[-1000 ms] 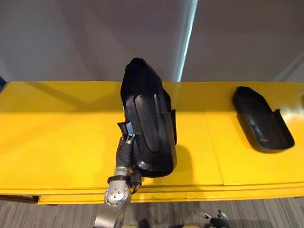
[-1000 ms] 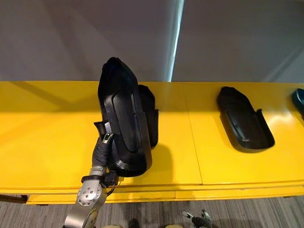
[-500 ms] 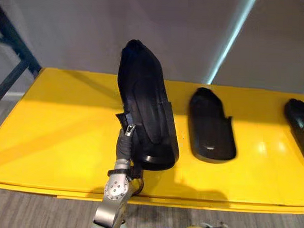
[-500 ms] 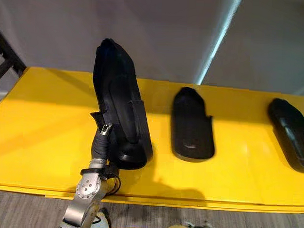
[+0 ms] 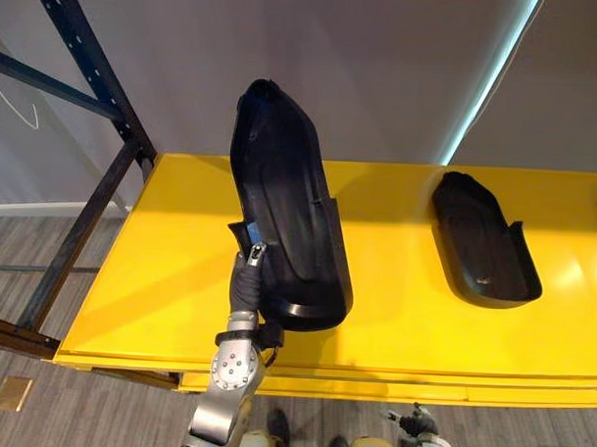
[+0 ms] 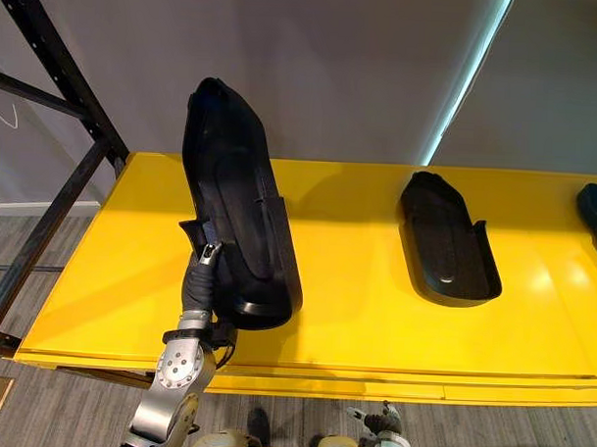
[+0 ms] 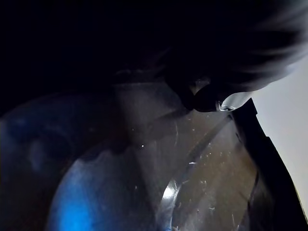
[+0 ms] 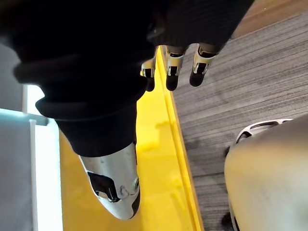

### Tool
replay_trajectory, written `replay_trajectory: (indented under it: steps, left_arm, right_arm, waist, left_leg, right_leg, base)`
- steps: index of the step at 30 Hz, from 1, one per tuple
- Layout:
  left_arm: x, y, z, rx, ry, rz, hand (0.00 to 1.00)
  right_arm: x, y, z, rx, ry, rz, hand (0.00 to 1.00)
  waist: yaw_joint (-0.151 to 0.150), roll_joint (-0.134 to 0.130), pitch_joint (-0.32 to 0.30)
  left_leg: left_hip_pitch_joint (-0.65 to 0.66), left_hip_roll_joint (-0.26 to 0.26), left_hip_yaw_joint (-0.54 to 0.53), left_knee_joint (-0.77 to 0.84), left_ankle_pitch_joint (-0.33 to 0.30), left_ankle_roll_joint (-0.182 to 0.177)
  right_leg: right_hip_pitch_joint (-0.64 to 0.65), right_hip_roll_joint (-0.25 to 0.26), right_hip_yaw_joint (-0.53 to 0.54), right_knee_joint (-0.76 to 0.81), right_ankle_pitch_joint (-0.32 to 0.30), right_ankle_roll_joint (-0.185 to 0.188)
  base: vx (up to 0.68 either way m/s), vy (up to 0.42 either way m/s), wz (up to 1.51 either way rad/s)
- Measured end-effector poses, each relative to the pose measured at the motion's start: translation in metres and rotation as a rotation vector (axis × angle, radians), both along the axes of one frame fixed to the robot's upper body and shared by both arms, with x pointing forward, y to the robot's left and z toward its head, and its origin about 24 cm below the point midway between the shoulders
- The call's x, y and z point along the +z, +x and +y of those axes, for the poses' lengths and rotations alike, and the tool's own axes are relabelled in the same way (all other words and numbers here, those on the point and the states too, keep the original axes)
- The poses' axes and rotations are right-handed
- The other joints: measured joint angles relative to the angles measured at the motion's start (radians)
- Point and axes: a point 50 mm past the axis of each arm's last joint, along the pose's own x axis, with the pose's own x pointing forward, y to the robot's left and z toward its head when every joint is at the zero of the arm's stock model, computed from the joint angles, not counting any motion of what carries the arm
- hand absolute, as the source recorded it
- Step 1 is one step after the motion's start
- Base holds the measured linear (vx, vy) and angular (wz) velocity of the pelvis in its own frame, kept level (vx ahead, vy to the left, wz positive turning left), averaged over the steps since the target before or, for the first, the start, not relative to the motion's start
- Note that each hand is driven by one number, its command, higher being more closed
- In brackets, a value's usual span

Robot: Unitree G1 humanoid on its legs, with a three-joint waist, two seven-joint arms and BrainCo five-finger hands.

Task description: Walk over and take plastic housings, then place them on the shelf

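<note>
Progress check: the pickup part looks done. One black plastic housing [image 5: 289,223] is held up over the yellow shelf [image 5: 169,278], standing nearly upright on the left robot hand [image 5: 245,283]. I can't tell how it's actually gripped, because the hand is tucked in behind the shell. The right robot hand [image 8: 174,72] hangs low by the shelf's front edge, loose and empty.

Still to do, I'd say: lower it and set it down on the yellow shelf right beneath it, and leave the second housing [image 5: 484,245] lying flat further right.

Versus half a second ago, the whole view has swung left, so way more of the shelf frame shows now. That's the camera turning, not parts moving. The held housing sits the same on the arm.
</note>
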Motion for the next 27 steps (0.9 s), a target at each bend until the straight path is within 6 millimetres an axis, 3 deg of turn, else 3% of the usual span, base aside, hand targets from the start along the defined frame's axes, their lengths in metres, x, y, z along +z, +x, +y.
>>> replay_trajectory:
  steps: [3,6,9,17,24,25,27]
  left_arm:
    - [-0.001,-0.001,0.004,0.012,0.029,0.002,1.0]
    - [-0.001,0.0,0.01,0.041,0.086,0.002,1.0]
    - [-0.009,0.002,0.023,0.086,0.184,0.044,1.0]
    - [-0.05,0.016,0.061,0.211,0.455,0.272,1.0]
    - [-0.043,0.041,0.076,0.261,0.577,0.277,1.0]
    - [-0.04,0.044,0.077,0.268,0.59,0.272,0.0]
    - [-0.037,0.05,0.078,0.273,0.607,0.268,0.0]
  right_arm:
    - [-0.002,-0.007,0.004,-0.008,0.011,0.014,0.0]
    - [-0.002,-0.008,0.006,-0.016,0.018,0.012,0.0]
    - [-0.001,-0.008,0.007,-0.027,0.021,0.0,0.0]
    - [-0.001,-0.009,0.003,-0.019,0.026,0.0,0.0]
    - [0.0,-0.006,0.002,0.008,0.015,-0.002,0.0]
    - [0.0,-0.005,0.002,0.016,0.022,-0.005,0.0]
    - [0.0,-0.005,0.002,0.023,0.023,-0.006,0.0]
  waist:
    - [0.008,-0.025,-0.015]
    - [0.008,-0.027,-0.018]
    - [0.003,-0.02,-0.02]
    - [0.003,0.017,-0.028]
    - [-0.015,0.023,-0.03]
    - [-0.02,0.023,-0.03]
    - [-0.02,0.022,-0.03]
  left_leg:
    - [0.03,-0.001,0.019,-0.066,0.031,-0.006]
    - [0.053,-0.003,0.031,-0.11,0.054,-0.006]
    - [0.102,-0.013,0.039,-0.178,0.092,0.001]
    - [0.112,-0.014,0.032,-0.182,0.089,-0.005]
    - [0.102,-0.014,0.031,-0.182,0.09,-0.006]
    - [0.097,-0.014,0.031,-0.182,0.09,-0.006]
    - [0.095,-0.014,0.036,-0.182,0.09,-0.006]
  right_leg:
    - [0.007,0.011,0.016,-0.025,0.022,-0.001]
    - [0.016,0.022,0.034,-0.055,0.047,0.001]
    - [0.042,0.027,0.041,-0.08,0.062,0.009]
    - [0.059,0.031,0.038,-0.111,0.077,0.014]
    - [0.063,0.038,0.041,-0.148,0.096,0.01]
    - [0.062,0.039,0.042,-0.157,0.101,0.011]
    - [0.061,0.039,0.049,-0.164,0.104,0.012]
  base:
    - [-0.05,-0.031,-0.14]
    - [-0.01,0.002,-0.18]
    - [-0.02,0.03,-0.08]
    - [-0.05,0.025,0.02]
    - [0.01,0.004,0.0]
    - [0.04,0.01,-0.02]
    - [0.04,0.007,-0.08]
